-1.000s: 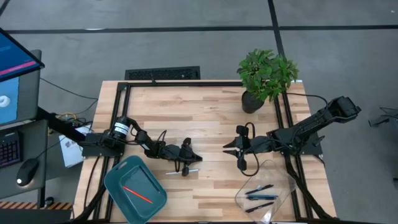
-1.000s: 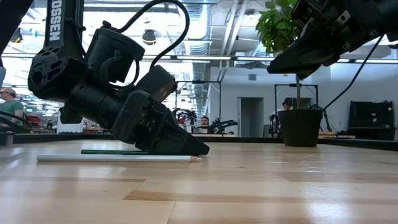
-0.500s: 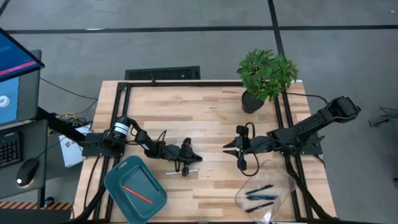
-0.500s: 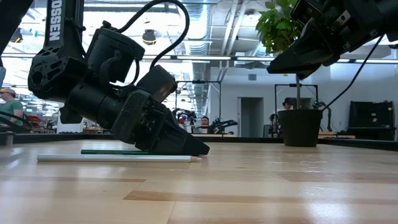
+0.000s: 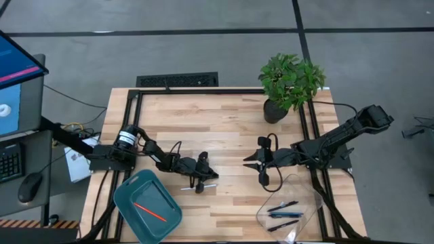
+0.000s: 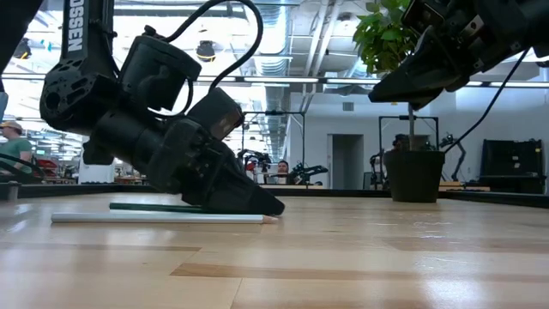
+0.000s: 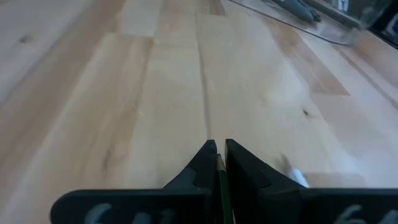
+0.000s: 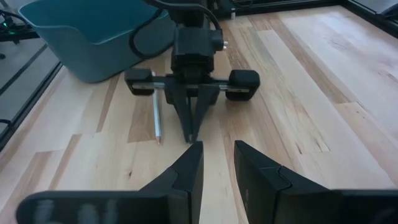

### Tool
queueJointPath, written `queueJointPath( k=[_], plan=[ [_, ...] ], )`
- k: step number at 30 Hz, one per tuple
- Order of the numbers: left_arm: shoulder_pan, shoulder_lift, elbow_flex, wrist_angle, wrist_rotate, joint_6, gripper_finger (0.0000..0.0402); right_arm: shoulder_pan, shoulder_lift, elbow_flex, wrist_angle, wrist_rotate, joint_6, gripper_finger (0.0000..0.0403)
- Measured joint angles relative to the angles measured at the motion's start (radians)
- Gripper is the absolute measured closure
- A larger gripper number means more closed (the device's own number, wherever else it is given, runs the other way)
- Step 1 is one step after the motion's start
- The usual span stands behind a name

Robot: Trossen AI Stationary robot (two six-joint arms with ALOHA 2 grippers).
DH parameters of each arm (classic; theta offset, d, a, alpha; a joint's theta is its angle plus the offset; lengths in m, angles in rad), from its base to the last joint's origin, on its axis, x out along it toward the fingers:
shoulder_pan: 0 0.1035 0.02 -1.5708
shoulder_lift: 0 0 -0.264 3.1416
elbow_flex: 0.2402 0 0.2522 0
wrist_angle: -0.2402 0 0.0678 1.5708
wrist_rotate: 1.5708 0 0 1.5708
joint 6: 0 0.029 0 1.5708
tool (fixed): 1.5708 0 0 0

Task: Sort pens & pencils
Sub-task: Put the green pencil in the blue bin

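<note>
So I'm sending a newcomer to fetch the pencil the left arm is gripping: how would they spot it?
Start at the teal bin on the table's left. Just beyond it, the left gripper pinches a dark green pencil. Its neighbour, the pale pencil, lies free on the wood.

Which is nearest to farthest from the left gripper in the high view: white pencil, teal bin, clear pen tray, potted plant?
From the left gripper:
1. Pale white pencil, on the wood right beside it.
2. Teal plastic bin, front-left table corner.
3. Clear plastic tray.
4. Green potted plant.
</note>
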Motion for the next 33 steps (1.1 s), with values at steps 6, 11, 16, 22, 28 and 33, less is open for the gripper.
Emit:
queueJointPath(
  k=[6,11,16,22,28,33],
  plan=[
    [-0.003,-0.032,0.001,-0.045,0.005,-0.006,0.0393,0.0,0.0,0.0,0.001,0.0,0.0,0.029],
    [-0.002,-0.032,0.024,-0.072,0.024,0.004,0.0393,0.0,0.0,0.0,0.001,0.0,0.0,0.029],
    [0.004,-0.033,0.059,-0.125,0.037,0.026,0.0393,0.0,0.0,0.0,0.001,0.0,0.0,0.029],
    [0.018,-0.035,0.097,-0.181,0.073,0.048,0.0393,0.0,0.0,0.0,0.001,0.0,0.0,0.029],
    [0.032,-0.034,0.131,-0.22,0.117,0.067,0.0393,0.0,0.0,0.0,0.0,0.0,0.0,0.029],
    [0.041,-0.034,0.152,-0.247,0.138,0.082,0.0393,0.0,0.0,0.0,0.0,0.0,0.0,0.029]
  ],
)
